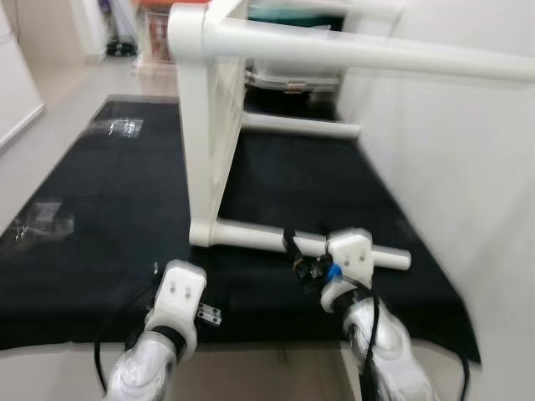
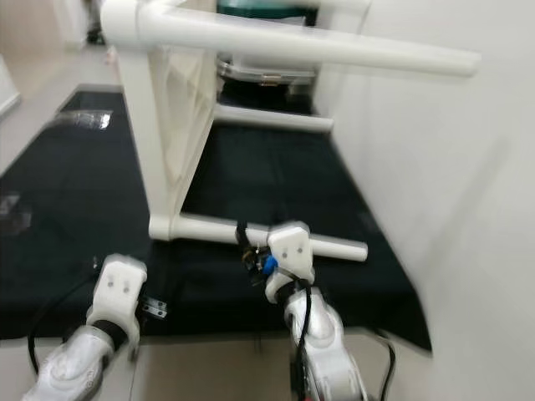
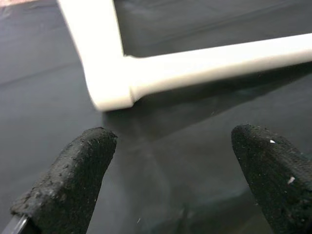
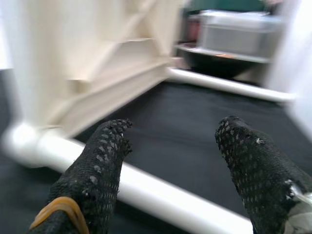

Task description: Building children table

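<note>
Here, a black mat [image 1: 100,242] covered the worktop, and a white children's table [image 1: 205,125] lay tipped on its side on it, the flat top standing on edge near the middle of the mat. 4 round white legs stuck out from the top toward the mat's right edge; 2 were high up and 2 lay on the mat. Scraps of clear plastic wrap [image 1: 117,127] lay near the mat's far left corner, and more near its left edge.

The left hand [image 3: 170,161] hung low at the mat's near edge, left of centre. Its 2 black fingers [image 3: 73,175] were spread wide with nothing between them, pointed at the lower corner of the table [image 3: 109,83], where the near leg joined the top. The fingertips were near that joint but apart from it, above bare mat.

The near leg [image 1: 267,240] lay flat on the mat, running from the tabletop's lower corner toward the right edge. The right hand [image 4: 173,141] sat over the middle of this leg, its white wrist housing [image 1: 351,255] just above it. Its 2 fingers [image 4: 102,165] were wide apart, and the leg [image 4: 161,195] passed beneath them. The fingers did not touch it.

Beyond the far leg [image 1: 297,125], past the mat's far edge, stood a grey bin [image 1: 288,77]. A white wall [image 1: 451,184] ran along the mat's right edge.
</note>
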You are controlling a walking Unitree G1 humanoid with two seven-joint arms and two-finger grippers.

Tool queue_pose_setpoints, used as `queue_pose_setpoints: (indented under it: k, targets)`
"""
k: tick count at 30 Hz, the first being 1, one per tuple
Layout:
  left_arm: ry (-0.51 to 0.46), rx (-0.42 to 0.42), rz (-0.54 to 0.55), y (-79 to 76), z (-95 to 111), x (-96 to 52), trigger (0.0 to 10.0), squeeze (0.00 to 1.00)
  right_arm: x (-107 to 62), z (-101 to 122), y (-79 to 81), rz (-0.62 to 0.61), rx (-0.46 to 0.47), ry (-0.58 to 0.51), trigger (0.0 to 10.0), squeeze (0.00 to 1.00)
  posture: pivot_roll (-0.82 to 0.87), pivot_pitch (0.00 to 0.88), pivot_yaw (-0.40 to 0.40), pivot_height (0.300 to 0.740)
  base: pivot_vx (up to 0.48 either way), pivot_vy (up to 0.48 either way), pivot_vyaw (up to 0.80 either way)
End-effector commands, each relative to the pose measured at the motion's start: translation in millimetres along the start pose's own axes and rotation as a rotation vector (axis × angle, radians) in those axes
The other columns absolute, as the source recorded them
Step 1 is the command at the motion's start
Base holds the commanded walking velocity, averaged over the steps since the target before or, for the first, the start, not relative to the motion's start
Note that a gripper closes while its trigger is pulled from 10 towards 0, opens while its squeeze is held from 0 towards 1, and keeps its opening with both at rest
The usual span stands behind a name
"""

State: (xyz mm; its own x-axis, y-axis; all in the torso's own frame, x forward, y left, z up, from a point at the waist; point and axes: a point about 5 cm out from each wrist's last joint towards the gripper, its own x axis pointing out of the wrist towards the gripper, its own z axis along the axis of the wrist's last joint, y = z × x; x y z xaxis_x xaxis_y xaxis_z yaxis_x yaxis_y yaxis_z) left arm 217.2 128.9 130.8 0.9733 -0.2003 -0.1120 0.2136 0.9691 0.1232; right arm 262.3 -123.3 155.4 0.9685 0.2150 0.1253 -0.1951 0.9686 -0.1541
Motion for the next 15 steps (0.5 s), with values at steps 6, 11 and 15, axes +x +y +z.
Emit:
queue_pose_setpoints:
  k: [6, 11, 15]
  targets:
    - [-0.029, -0.01, -0.025, 5.6, 8, 13.8, 10.0, 0.0, 13.2, 25, -21.1, -0.233, -0.353, -0.109, 10.0, 0.0, 0.07, 0.07, -0.061, 0.74, 0.0, 0.0, 0.0]
    - [-0.078, -0.001, -0.129, 7.1, 20, 44.3, 10.0, 0.0, 22.5, 60, -34.5, -0.396, -0.699, -0.264, 10.0, 0.0, 0.08, 0.092, -0.054, 0.74, 0.0, 0.0, 0.0]
    - [-0.116, -0.003, -0.206, 3.7, 31, 61.1, 10.0, 0.0, 22.8, 72, -40.5, -0.518, -0.817, -0.323, 10.0, 0.0, 0.08, 0.104, -0.053, 0.74, 0.0, 0.0, 0.0]
